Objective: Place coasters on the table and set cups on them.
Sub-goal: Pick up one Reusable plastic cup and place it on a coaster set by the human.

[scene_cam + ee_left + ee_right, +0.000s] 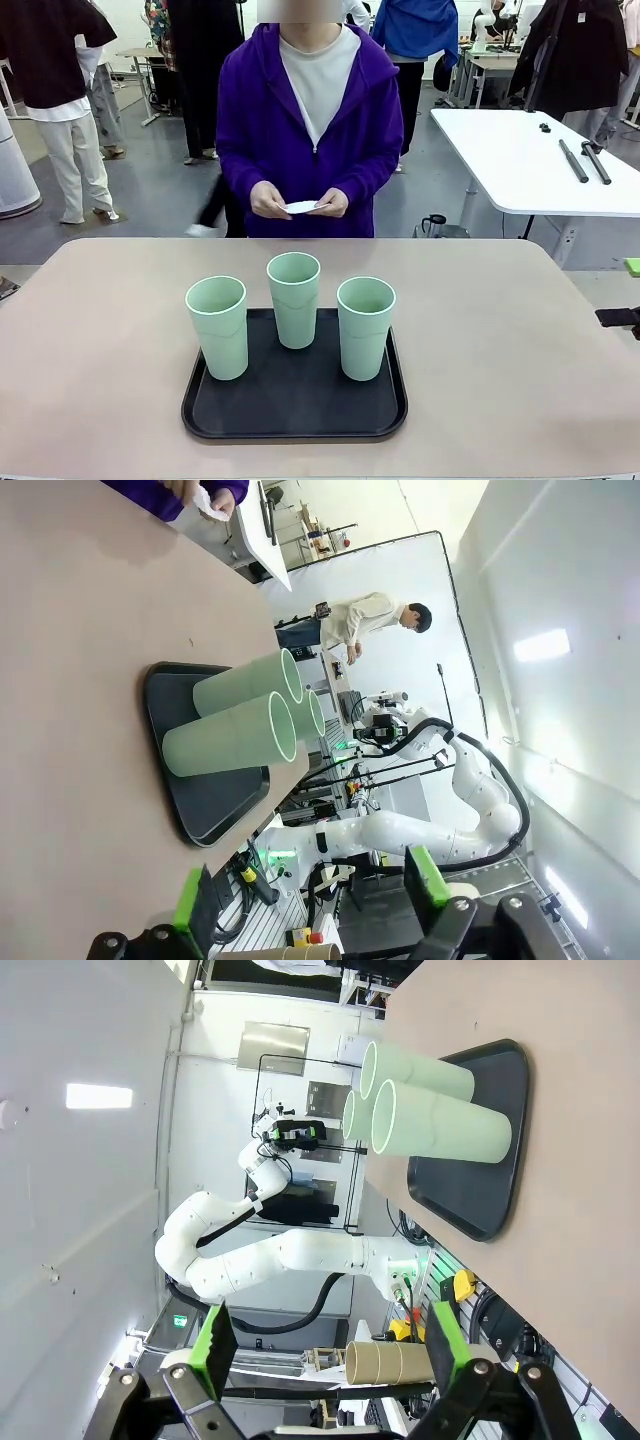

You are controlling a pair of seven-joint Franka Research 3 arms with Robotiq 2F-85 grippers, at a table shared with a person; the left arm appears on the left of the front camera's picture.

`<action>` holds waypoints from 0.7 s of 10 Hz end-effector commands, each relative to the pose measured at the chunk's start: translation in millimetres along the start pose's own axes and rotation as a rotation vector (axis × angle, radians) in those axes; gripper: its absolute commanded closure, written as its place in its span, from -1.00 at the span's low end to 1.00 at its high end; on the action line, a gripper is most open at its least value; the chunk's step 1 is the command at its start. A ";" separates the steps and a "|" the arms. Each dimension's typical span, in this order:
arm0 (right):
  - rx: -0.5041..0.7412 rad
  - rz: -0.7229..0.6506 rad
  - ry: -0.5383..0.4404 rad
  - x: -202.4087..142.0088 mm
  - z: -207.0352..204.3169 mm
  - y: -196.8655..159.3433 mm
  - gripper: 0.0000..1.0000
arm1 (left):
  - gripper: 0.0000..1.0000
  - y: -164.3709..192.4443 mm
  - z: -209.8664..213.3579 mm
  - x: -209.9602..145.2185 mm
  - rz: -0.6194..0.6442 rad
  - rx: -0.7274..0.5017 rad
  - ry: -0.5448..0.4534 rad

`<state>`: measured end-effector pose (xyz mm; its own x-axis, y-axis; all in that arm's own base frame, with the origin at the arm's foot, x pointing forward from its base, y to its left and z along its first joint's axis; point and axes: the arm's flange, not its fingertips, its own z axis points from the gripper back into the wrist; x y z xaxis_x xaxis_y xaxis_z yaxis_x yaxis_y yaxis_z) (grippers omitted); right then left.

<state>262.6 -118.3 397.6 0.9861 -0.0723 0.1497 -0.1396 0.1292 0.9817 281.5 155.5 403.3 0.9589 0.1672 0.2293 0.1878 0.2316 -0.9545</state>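
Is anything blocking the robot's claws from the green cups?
No, nothing visible. The left gripper and right gripper are open, and just bare table lies between them and the cups on the black tray.

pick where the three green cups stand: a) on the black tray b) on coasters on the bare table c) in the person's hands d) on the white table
a: all three cups stand upright on the black tray, and the coasters are in the person's hands.
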 end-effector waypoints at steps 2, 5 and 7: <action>0.007 -0.004 -0.006 1.6 0.5 0.1 -1.00 | -1.00 0.6 0.5 -0.9 -0.010 -0.014 -0.012; 0.007 -0.004 -0.006 1.6 0.5 0.1 -1.00 | -1.00 0.6 0.5 -0.9 -0.010 -0.014 -0.012; 0.007 -0.004 -0.006 1.6 0.5 0.1 -1.00 | -1.00 0.6 0.5 -0.9 -0.010 -0.014 -0.012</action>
<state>262.6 -118.2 397.6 0.9861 -0.0720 0.1497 -0.1395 0.1294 0.9817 281.1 155.8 403.5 0.9589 0.1680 0.2287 0.1870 0.2320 -0.9546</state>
